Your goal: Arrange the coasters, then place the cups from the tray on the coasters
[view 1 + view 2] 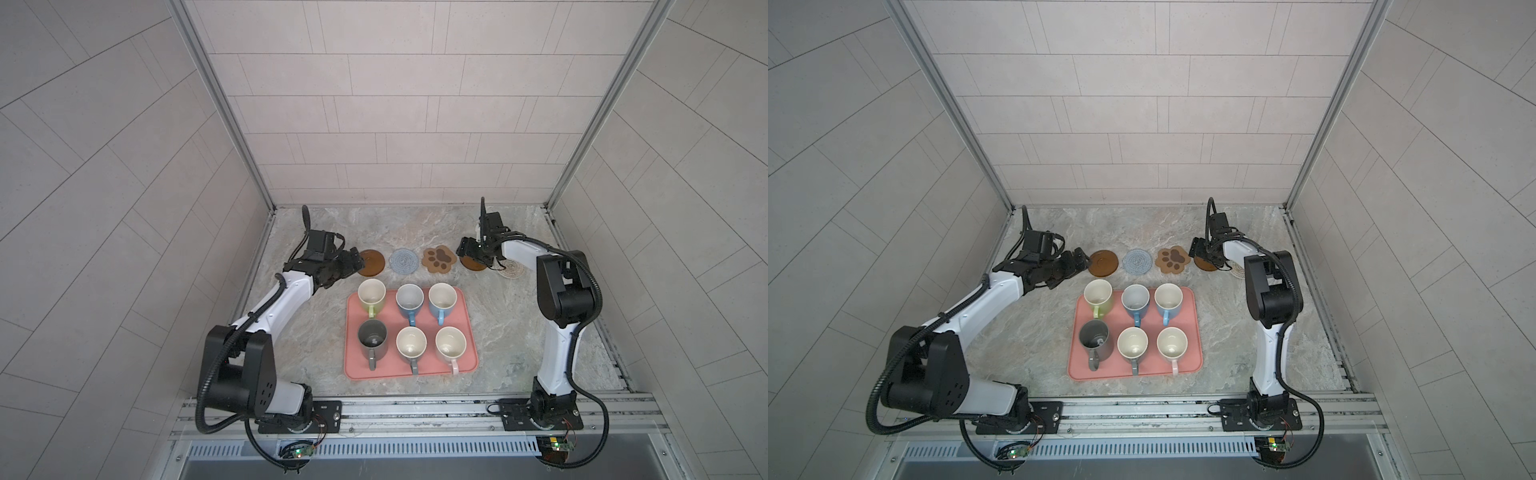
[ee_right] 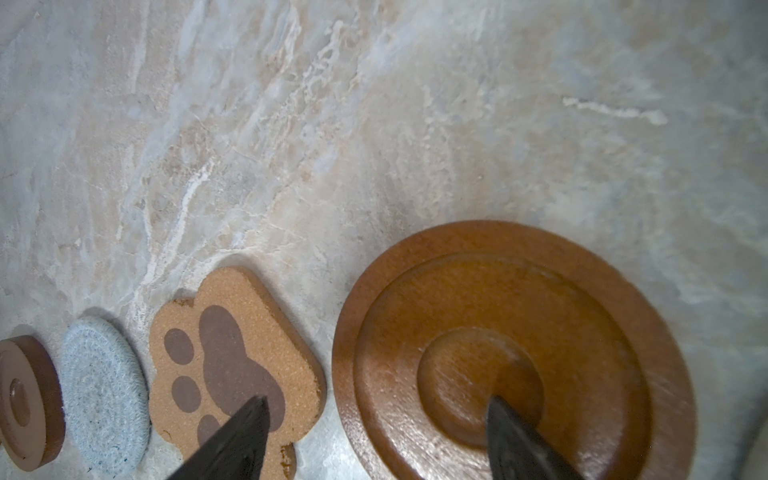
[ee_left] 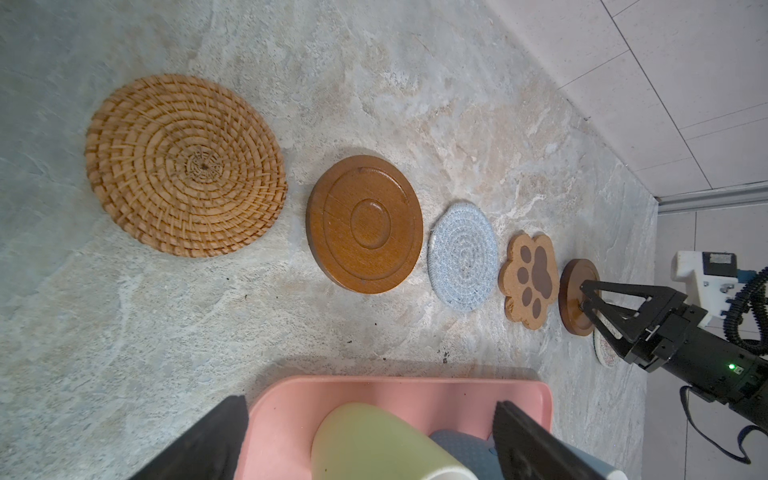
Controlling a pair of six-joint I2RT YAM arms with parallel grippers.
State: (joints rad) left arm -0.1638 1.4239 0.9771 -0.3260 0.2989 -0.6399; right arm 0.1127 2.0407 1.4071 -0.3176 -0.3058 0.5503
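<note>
Six cups stand on the pink tray [image 1: 411,372], among them the light green cup [image 1: 371,296] and the dark grey cup [image 1: 372,338]. Behind the tray lies a row of coasters: a wooden disc [image 1: 371,262], blue-grey crochet [image 1: 403,261], paw [image 1: 439,259], a second wooden disc [image 1: 473,266] and beige crochet [image 1: 512,269]. The rattan coaster [image 3: 185,176] shows only in the left wrist view. My left gripper [image 1: 355,259] hangs open and empty beside the first disc. My right gripper [image 2: 378,400] is open, one fingertip [image 2: 505,419] on the second disc's centre [image 2: 478,365], the other over the paw [image 2: 232,353].
Tiled walls with metal corner posts close the marble table [image 1: 519,332] at the back and both sides. The arm bases sit on a rail [image 1: 415,409] along the front edge. My left forearm [image 1: 286,295] slants over the table left of the tray.
</note>
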